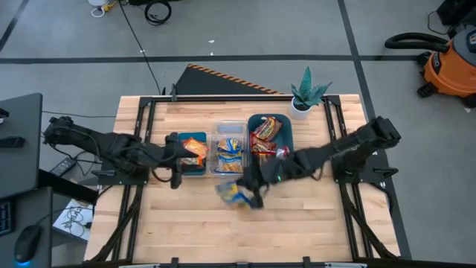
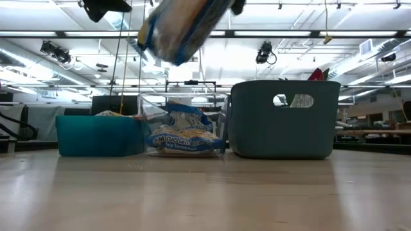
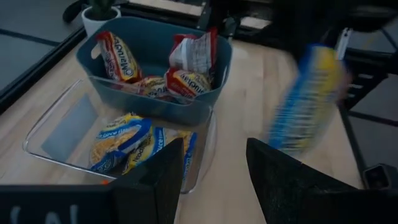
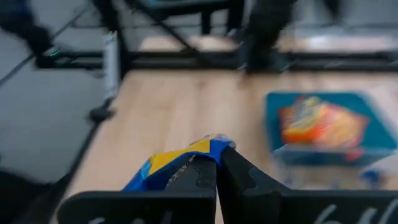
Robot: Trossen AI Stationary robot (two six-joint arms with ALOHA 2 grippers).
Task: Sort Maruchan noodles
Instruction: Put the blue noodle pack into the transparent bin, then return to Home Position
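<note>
The wooden table (image 1: 193, 231) carries three bins in a row near its middle. The biggest is my dark blue-grey bin (image 1: 288, 132), nearest the potted plant (image 1: 305, 97); it holds the red-print packets (image 3: 186, 81), several leaning against its walls. Next to it sits the clear bin (image 1: 230, 147) with the blue-print packets (image 3: 121, 143) lying flat inside, and beyond that the small teal bin (image 1: 195, 152) with the orange-print packets (image 4: 320, 124).

My right arm reaches in from the right side of the table, and my right gripper (image 1: 255, 195) sits in front of the clear bin, on the open wood side. Its fingers are pinched tight on one blue-and-yellow noodle packet (image 1: 236, 193), which hangs off the table (in the low view it floats high above the bins, well clear of the boards). From the right wrist camera the packet's crumpled edge shows squeezed between the two dark fingertips.

My left gripper (image 1: 176, 177) is over the teal bin with its fingers (image 3: 280, 186) spread apart and nothing between them.
</note>
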